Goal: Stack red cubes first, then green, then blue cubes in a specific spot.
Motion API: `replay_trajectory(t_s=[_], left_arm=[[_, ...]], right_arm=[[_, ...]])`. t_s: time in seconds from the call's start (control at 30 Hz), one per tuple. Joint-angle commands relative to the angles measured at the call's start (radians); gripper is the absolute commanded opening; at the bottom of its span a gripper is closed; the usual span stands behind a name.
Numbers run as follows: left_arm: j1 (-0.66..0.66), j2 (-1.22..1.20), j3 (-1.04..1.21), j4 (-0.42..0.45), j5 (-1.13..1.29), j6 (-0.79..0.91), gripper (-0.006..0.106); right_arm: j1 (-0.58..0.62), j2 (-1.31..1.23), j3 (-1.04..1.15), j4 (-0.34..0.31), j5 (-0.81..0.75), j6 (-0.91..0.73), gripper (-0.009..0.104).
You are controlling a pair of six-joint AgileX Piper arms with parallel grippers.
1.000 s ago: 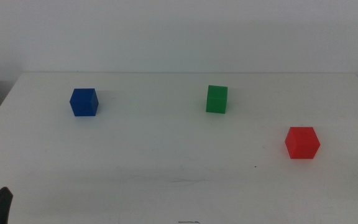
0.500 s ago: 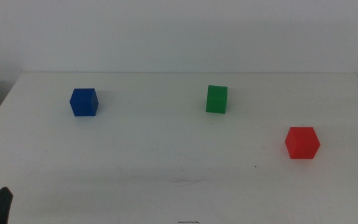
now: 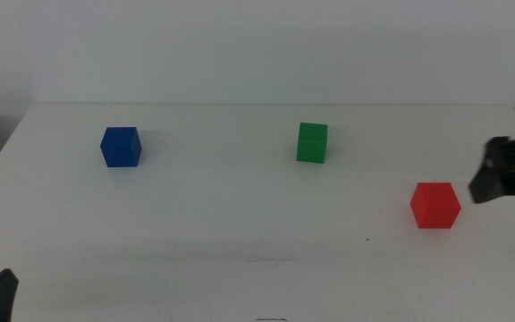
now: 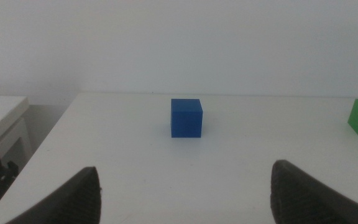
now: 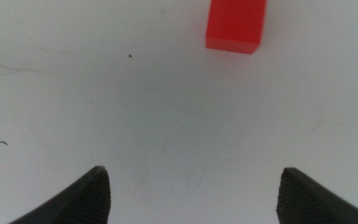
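Right hand [image 3: 508, 174] newly entered, edge-cropped, beside red cube [image 3: 435, 206]

1. A bare test bench in a lab-like room: a plain white table [image 3: 240, 224] against a blank white wall [image 3: 257, 45].
2. Only plain coloured cubes sit on it: red cube [image 3: 435, 205], green cube [image 3: 311, 142], blue cube [image 3: 120, 147].
3. The tabletop carries faint scuffs.

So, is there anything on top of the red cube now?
No. The red cube has a bare top; the green cube and blue cube sit apart on the table. Its underside is hidden.
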Motion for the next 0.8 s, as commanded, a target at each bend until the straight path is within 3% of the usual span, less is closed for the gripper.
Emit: replay_trajectory(t_s=[0.0,0.2,0.4,0.6,0.77], left_arm=[[-0.001,-0.02,-0.003,-0.007,-0.088,-0.002,0.094],[-0.001,-0.02,-0.003,-0.007,-0.088,-0.002,0.094],[-0.001,-0.02,-0.003,-0.007,-0.088,-0.002,0.094],[-0.001,-0.02,-0.003,-0.007,-0.088,-0.002,0.094],[-0.001,-0.02,-0.003,-0.007,-0.088,-0.002,0.094]], right_arm=[[0.014,0.043,-0.063,-0.016,-0.013,-0.005,0.094],[0.03,0.13,-0.094,-0.045,-0.026,0.007,0.094],[0.028,0.299,-0.257,-0.072,0.089,0.026,0.094],[0.015,0.432,-0.338,-0.116,0.08,0.161,0.094],[0.001,0.517,-0.352,-0.128,0.047,0.183,0.094]])
